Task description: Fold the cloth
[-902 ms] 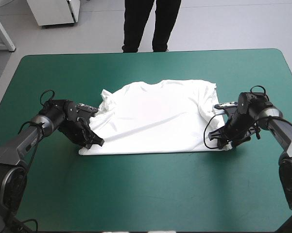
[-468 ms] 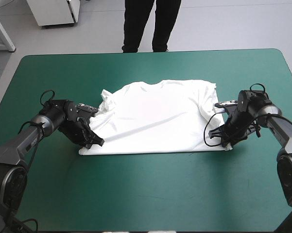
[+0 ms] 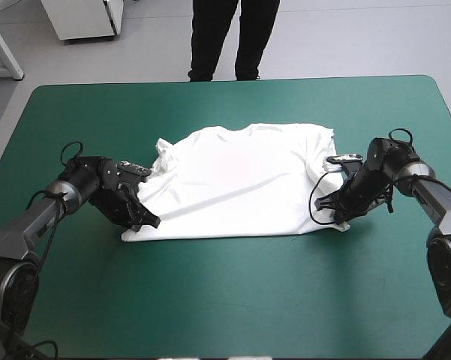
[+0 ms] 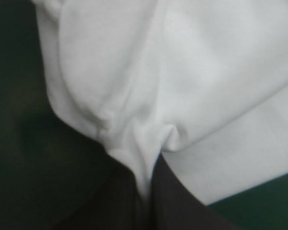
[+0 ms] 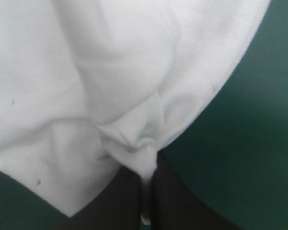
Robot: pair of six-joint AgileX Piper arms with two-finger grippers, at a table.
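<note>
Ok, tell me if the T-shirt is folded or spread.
Spread: the T-shirt lies flat on the table, neckline toward the far edge, left gripper and right gripper pinching its near corners.

The table (image 3: 225,300) wears a teal-green cover with rounded corners, and most of the cover shows bare. Only the white T-shirt (image 3: 240,184) lies directly on it, spread nearly flat around the middle and a little toward the far edge. The collar points to the far edge, and the hem runs as a straight line along the near side. The sleeve on the left is bunched into a small rumple, and the right side edge is creased. Both near hem corners are gathered into puckered folds, with cover just beside them.
</note>
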